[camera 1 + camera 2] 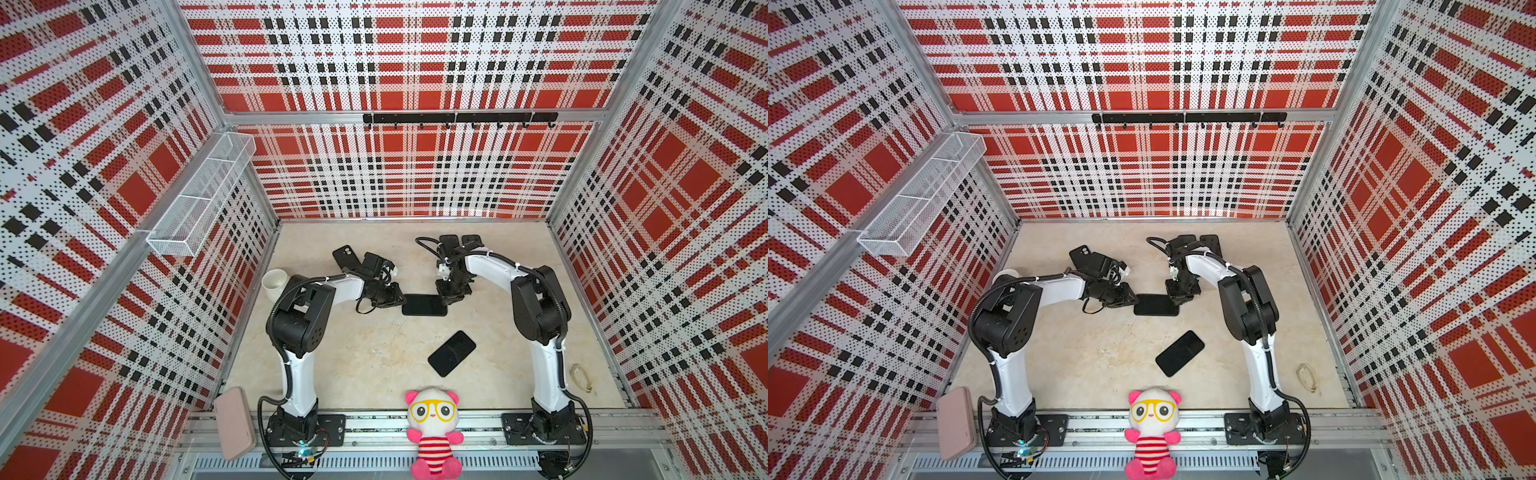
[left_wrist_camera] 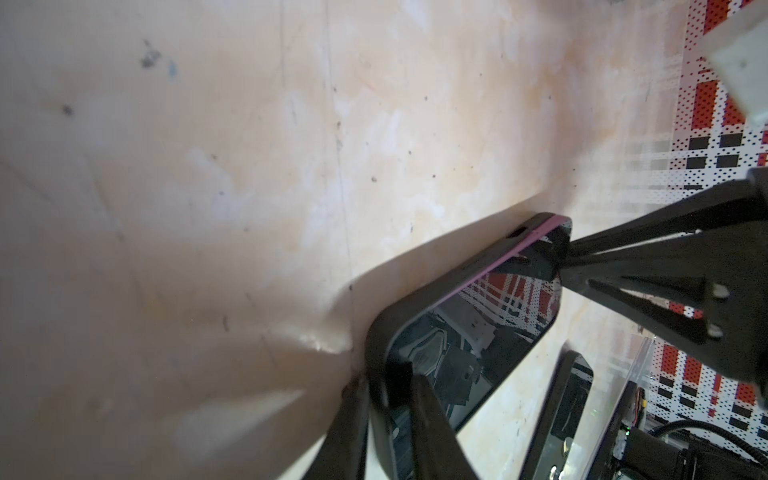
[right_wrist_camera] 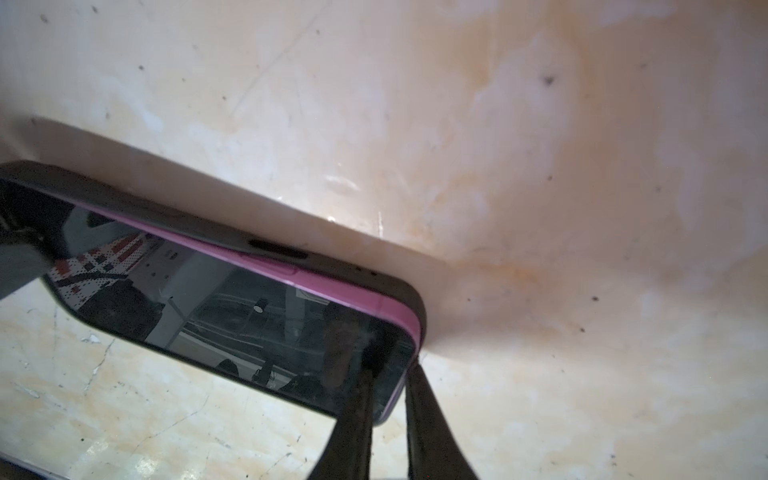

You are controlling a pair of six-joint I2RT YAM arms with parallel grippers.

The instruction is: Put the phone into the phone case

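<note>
Arms meet over the middle of the table (image 1: 374,374), one from each side. The phone (image 1: 424,305) lies between them with its dark glass up. It sits inside a black phone case (image 3: 124,193). Along one long side a pink strip of the phone shows above the black rim, so that side does not look pushed all the way down.

The left gripper (image 2: 388,386) has hold of one short end. Its fingers are nearly closed. One finger (image 2: 432,424) lies on the glass and the other finger (image 2: 347,428) is just outside the end of the case, with phone and case pinched between them.

The right gripper (image 3: 390,365) is at the far end, at a corner. Its fingers are close together too. One finger (image 3: 353,415) is on the glass and the other finger (image 3: 432,424) is just past the corner, nipping the phone there.

A dark shadow lies on the table beside the phone.

Nearer the front, a second phone (image 1: 451,353) lies slanted on its own, well apart from both grippers. A spare case (image 1: 344,257) lies behind the left arm. A white cup (image 1: 274,280) is by the left wall. A plush toy (image 1: 434,432) in yellow glasses sits at the front edge, between the two arm bases.
</note>
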